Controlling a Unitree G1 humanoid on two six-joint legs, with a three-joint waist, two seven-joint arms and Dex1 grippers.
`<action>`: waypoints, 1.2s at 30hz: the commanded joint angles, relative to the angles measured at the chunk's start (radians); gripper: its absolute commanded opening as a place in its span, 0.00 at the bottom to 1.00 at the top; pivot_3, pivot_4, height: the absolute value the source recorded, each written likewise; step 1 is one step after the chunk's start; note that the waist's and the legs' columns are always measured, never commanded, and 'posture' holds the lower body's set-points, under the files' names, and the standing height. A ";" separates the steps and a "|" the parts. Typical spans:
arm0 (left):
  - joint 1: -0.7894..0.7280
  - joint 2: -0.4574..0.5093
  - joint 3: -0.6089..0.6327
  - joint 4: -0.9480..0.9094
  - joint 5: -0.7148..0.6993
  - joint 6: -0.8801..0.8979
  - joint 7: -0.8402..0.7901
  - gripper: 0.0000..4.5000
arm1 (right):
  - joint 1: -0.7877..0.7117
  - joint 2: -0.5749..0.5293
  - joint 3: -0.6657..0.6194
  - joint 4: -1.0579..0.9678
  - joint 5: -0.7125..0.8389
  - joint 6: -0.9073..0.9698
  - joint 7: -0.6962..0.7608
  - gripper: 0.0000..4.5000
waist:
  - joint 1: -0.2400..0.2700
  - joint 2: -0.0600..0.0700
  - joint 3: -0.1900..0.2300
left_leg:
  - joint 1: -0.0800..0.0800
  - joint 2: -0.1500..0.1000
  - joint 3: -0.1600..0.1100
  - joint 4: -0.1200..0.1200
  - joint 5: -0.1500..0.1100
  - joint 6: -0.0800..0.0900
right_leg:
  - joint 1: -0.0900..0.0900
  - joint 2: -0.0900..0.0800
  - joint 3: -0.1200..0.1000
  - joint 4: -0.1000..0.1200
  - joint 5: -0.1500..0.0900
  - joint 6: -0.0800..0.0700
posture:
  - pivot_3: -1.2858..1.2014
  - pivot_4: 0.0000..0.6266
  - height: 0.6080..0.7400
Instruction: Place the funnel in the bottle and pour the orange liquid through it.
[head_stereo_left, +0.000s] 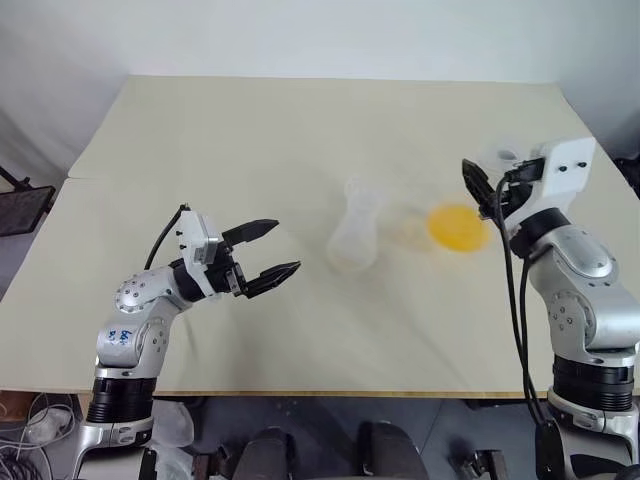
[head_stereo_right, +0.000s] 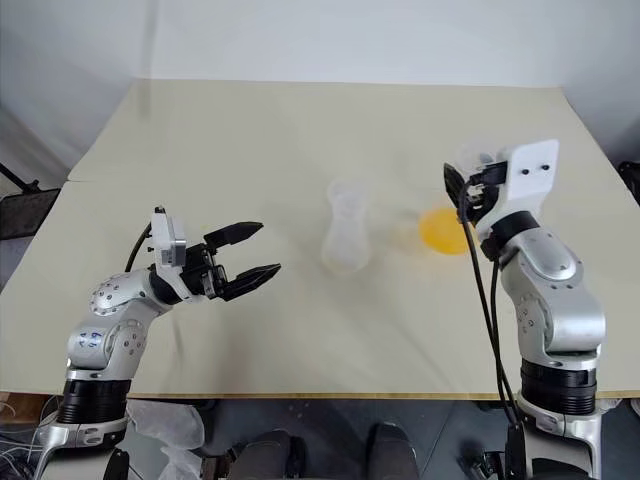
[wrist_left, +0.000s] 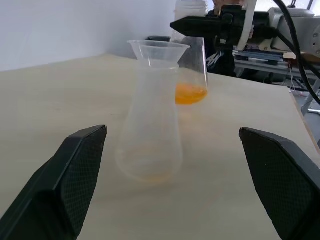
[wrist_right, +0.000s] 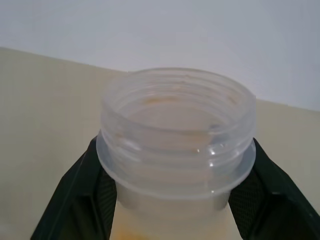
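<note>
Pouring step underway: right pincer (head_stereo_right: 458, 192) clenched round the neck of the flask (wrist_right: 176, 145) of orange liquid (head_stereo_left: 457, 227), lifted beside the funnel (wrist_left: 159, 50) seated in the bottle (head_stereo_left: 356, 240) mid-counter (head_stereo_left: 300, 130). Left pincer (head_stereo_left: 272, 250) released, nearby. Next: tilt the flask's mouth over the funnel.

— That bottle (head_stereo_left: 355, 238) and the funnel (wrist_left: 158, 50) on it look like clear, cloudy plastic.
— Aye; the flask (wrist_right: 176, 145) too, glossy at its ribbed mouth. Table (head_stereo_left: 300, 130) is matt, smooth.
— Gripper fingers (wrist_left: 75, 175): black, dimpled pads.
</note>
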 joint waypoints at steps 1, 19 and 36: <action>-0.003 -0.008 -0.007 -0.010 -0.008 -0.022 0.002 1.00 | -0.053 -0.042 0.087 -0.053 -0.111 -0.031 0.008 0.55 | 0.001 0.000 0.000 | 0.000 0.000 0.000 0.000 0.000 0.000 | 0.000 0.000 0.000 0.000 0.000 0.000 | 0.52 0.24 1.00; -0.012 -0.026 -0.027 0.024 0.006 -0.063 0.008 1.00 | -0.123 -0.126 0.327 -0.017 -0.548 -0.177 0.074 0.55 | -0.003 0.000 0.000 | -0.006 0.000 -0.002 0.001 0.000 0.000 | -0.002 0.000 -0.006 -0.001 0.000 0.000 | 0.52 0.24 1.00; -0.039 -0.071 -0.054 0.059 0.020 -0.124 0.017 1.00 | -0.165 -0.162 0.370 0.023 -0.836 -0.342 0.111 0.55 | -0.008 0.000 0.000 | -0.007 0.000 -0.002 0.001 0.000 0.000 | -0.002 0.000 -0.008 -0.001 0.000 0.000 | 0.52 0.24 1.00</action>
